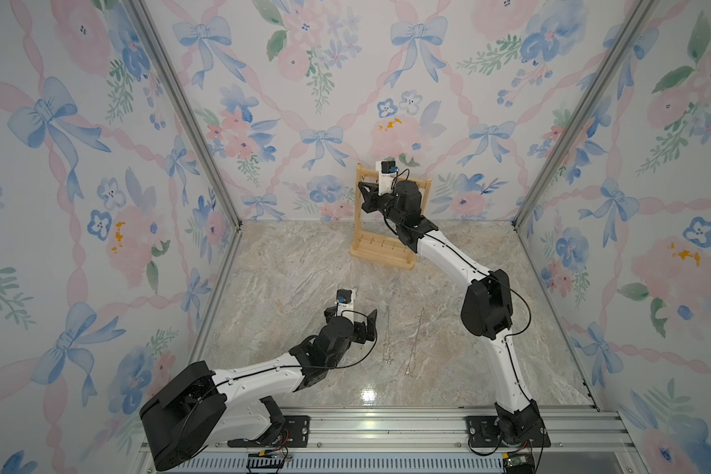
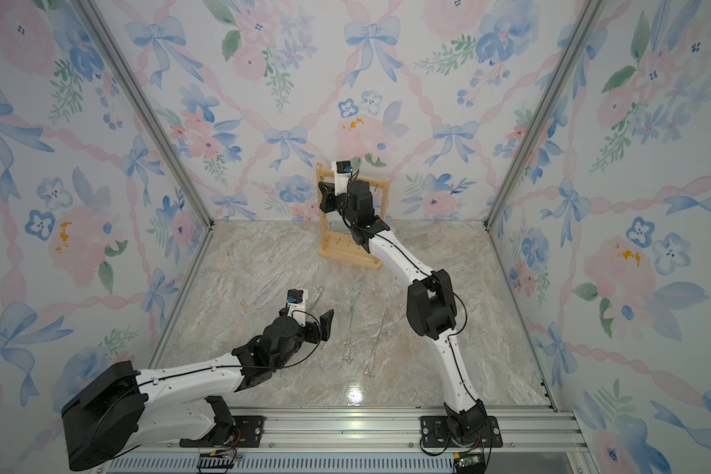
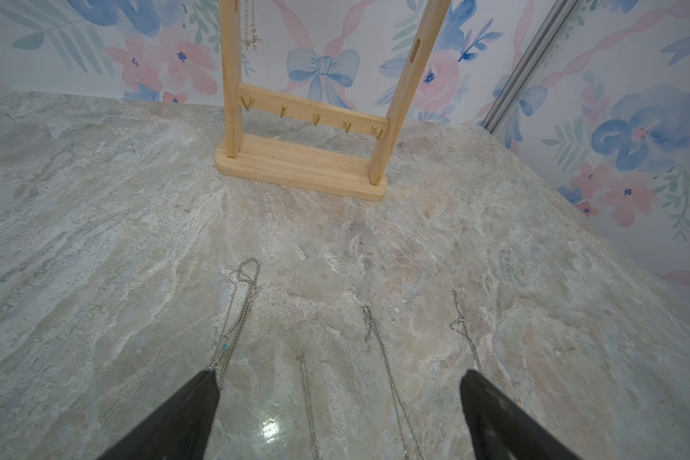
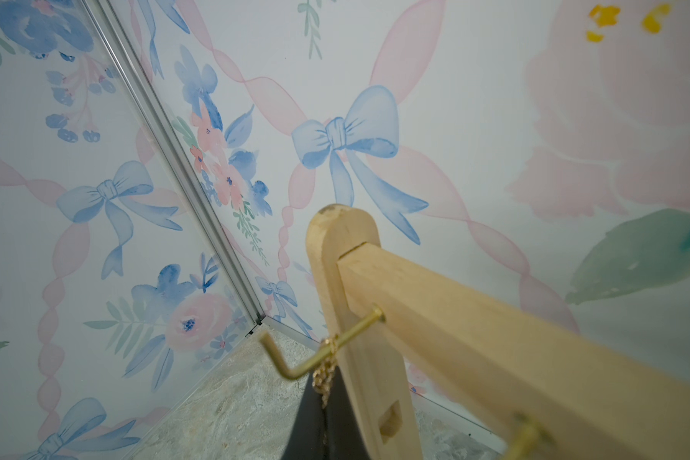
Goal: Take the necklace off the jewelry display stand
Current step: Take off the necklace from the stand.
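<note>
In both top views the jewelry display stand (image 1: 380, 253) (image 2: 347, 257) stands upright at 12 o'clock on the tabletop (image 1: 304, 266), close to the back wall. Its long axis is vertical, its base runs roughly along the 9-to-3 line, and its hooked face looks toward 6. The right hand (image 1: 364, 191) (image 2: 324, 191) is up at the 9 o'clock end of the top bar; from here we cannot tell how far open it is. The left hand (image 1: 351, 310) (image 2: 304, 314) sits low near 7 o'clock with its fingers spread wide. Silver chains (image 1: 386, 340) lie on the tabletop just beside it, toward 3.

In the left wrist view the left hand (image 3: 340, 378) is fully open above the tabletop and grips nothing. The silver chains (image 3: 387, 378) lie stretched out beneath it. Beyond them the necklace (image 3: 252, 38), gold with a cross pendant, hangs down beside 1 of the stand's 2 posts.

In the right wrist view the right hand (image 4: 324, 428) is closed. Its dark fingers are pressed together on the gold necklace (image 4: 322, 376), just beneath the brass hook (image 4: 351, 334) that carries it. That hook is the one nearest the post on the top bar (image 4: 494, 350).
</note>
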`<state>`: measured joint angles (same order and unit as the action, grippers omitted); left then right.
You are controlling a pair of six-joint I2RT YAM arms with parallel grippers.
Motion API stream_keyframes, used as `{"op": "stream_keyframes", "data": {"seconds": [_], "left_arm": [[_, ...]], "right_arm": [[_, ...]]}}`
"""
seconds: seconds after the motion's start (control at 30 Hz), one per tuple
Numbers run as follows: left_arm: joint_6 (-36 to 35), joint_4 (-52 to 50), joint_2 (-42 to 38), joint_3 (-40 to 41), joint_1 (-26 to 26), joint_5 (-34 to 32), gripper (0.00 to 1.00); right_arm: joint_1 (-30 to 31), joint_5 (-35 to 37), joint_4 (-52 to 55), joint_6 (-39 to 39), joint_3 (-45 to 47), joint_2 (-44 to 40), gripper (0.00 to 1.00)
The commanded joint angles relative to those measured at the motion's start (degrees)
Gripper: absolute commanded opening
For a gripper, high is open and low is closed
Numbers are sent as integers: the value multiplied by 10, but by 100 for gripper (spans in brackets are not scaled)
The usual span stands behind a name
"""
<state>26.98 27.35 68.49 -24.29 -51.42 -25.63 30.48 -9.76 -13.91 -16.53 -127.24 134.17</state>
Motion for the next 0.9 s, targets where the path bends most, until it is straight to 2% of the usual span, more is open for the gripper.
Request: {"op": "stream_keyframes", "data": {"seconds": [0.0,0.87], "left_arm": [[-11,6,4,-11,4,5,98],[-10,6,3,-10,4,7,98]], "right_arm": [[3,-22,9,-14,-1,-37,0],[12,-44,53,-38,-57,-55,0]]}}
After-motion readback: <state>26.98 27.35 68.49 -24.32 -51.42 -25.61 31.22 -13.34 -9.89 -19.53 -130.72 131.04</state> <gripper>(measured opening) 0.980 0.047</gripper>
